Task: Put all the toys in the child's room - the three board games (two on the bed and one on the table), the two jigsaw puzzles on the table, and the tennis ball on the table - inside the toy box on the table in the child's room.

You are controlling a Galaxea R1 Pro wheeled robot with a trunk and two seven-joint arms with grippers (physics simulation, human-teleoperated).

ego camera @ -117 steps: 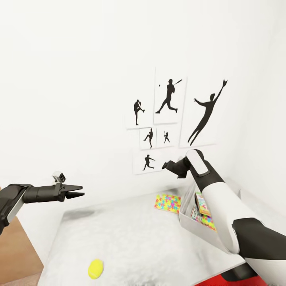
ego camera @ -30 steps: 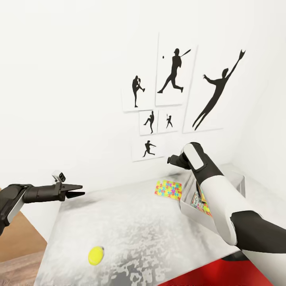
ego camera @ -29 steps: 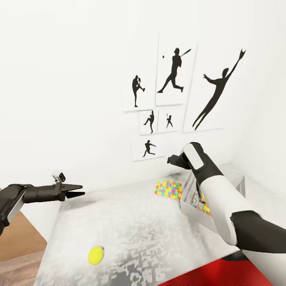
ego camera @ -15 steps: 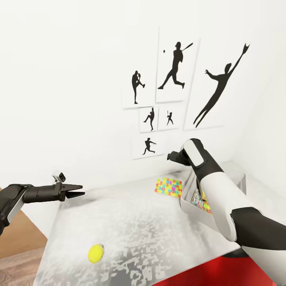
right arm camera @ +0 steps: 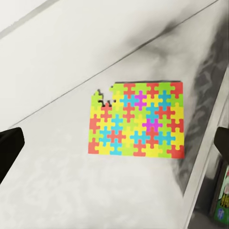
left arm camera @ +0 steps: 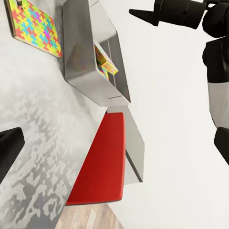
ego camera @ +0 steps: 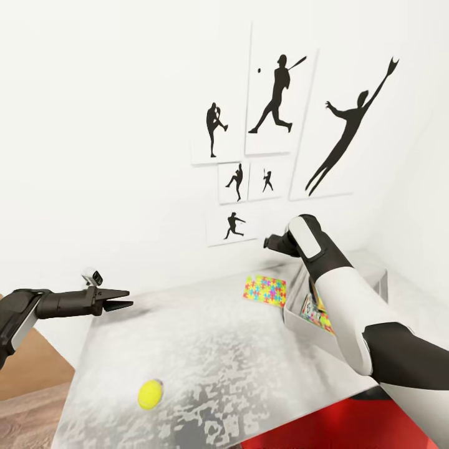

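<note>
The table (ego camera: 206,349) stands against the wall, under the baseball prints (ego camera: 274,131). The tennis ball (ego camera: 150,394) lies on the table near its front left. A jigsaw puzzle (ego camera: 265,290) lies flat at the back, just left of the toy box (ego camera: 298,321), which sits on the table's right side. Inside the box lie a board game (ego camera: 309,307) and more toys.

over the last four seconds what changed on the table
Mostly the camera: the head view tilted, so the wall prints sit higher. The right gripper came to hang above the jigsaw puzzle beside the toy box. The tennis ball, puzzle and left gripper kept their places; nothing grasped.
</note>
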